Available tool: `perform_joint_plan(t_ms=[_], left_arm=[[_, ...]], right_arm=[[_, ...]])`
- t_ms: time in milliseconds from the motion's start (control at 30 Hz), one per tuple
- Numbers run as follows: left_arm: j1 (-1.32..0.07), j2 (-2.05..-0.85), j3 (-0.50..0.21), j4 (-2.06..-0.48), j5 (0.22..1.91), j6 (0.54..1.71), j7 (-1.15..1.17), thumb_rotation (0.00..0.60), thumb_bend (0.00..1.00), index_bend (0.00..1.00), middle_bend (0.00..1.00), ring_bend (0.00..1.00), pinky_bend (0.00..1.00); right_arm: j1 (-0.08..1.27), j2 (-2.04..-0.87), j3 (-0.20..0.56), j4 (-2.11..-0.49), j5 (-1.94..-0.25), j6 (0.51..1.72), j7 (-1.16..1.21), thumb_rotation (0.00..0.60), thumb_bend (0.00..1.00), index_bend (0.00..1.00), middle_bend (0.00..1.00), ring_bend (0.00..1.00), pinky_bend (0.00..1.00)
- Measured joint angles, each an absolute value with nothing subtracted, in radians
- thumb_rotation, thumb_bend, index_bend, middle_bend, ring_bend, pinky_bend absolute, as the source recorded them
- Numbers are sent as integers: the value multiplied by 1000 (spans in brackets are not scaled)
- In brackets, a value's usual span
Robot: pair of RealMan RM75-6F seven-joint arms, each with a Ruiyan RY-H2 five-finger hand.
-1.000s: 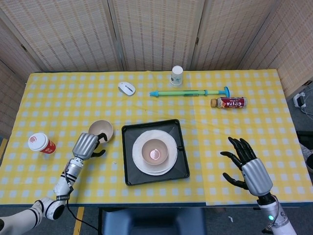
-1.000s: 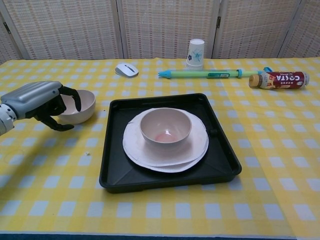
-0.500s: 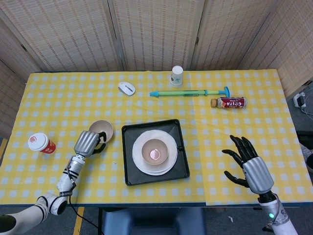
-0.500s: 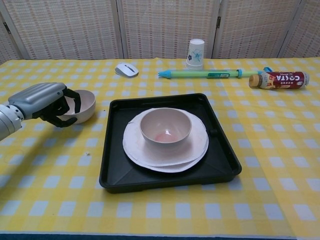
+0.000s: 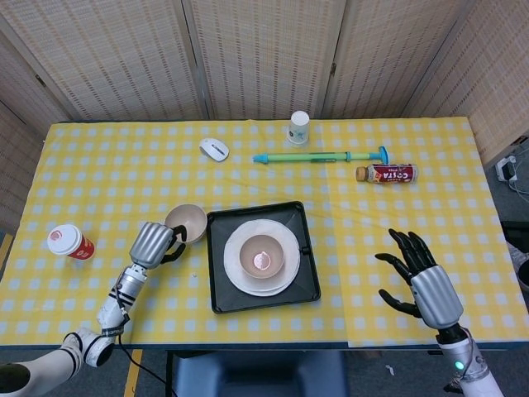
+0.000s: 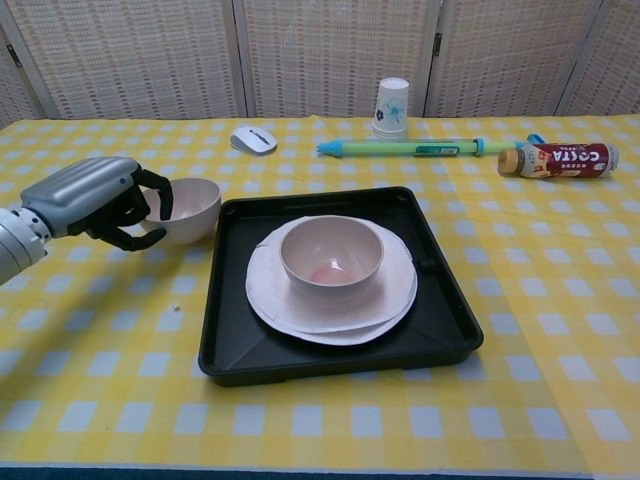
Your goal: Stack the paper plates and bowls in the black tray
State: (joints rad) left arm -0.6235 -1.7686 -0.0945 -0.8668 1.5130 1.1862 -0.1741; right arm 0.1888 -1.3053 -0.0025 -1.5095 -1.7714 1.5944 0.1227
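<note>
Since a moment ago my left hand [image 6: 95, 200] and the loose paper bowl [image 6: 187, 209] it grips by the near rim have travelled toward the black tray [image 6: 440, 305], so the bowl now sits just beside the tray's left wall rather than well out from it. Whether it is lifted or only sliding on the cloth I cannot tell. My fingers [image 5: 172, 241] are curled over the rim, one side inside and one outside. My right hand [image 5: 423, 284] hangs well to the right of the tray, fingers spread wide and holding nothing. Inside the tray a flat paper plate [image 6: 395, 285] already lies, with a second bowl [image 6: 331, 254] nested on its middle, so I judge the stacking mostly done and this carry to be the last piece. The next move calls for raising the bowl over the tray's raised lip, centring it above the bowl on the plate and letting go so it nests. Both bowls are thin, smooth, cream-coloured and round with sloping sides, light enough to tip or crush under a hard pinch. The tray is glossy black, square with rounded corners; the tablecloth [image 6: 560, 390] under it is yellow-and-white check.
</note>
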Motion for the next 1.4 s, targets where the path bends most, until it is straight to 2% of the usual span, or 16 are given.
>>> perform_joint_plan(t_ms=[433, 833, 1067, 1400], left_arm=[[-593, -1708, -82, -1075, 1576, 1327, -54, 600, 429, 602, 1000, 981, 1000], [-607, -1703, -83, -1299, 1637, 1361, 152, 600, 430, 602, 1000, 982, 1000], [-632, -1787, -104, -1298, 1633, 1343, 197, 600, 430, 602, 1000, 982, 1000], [-655, -1893, -119, -1190, 1607, 1308, 206, 600, 429, 603, 1000, 980, 1000]], right_arm=[[176, -1286, -18, -1530, -1826, 1648, 140, 600, 257, 297, 0, 0, 0], [158, -1256, -30, -1553, -1873, 1712, 176, 600, 257, 297, 0, 0, 0], [153, -1232, -21, -1559, -1850, 1724, 221, 600, 256, 297, 0, 0, 0], [139, -1210, -11, -1566, -1830, 1741, 248, 600, 257, 297, 0, 0, 0]])
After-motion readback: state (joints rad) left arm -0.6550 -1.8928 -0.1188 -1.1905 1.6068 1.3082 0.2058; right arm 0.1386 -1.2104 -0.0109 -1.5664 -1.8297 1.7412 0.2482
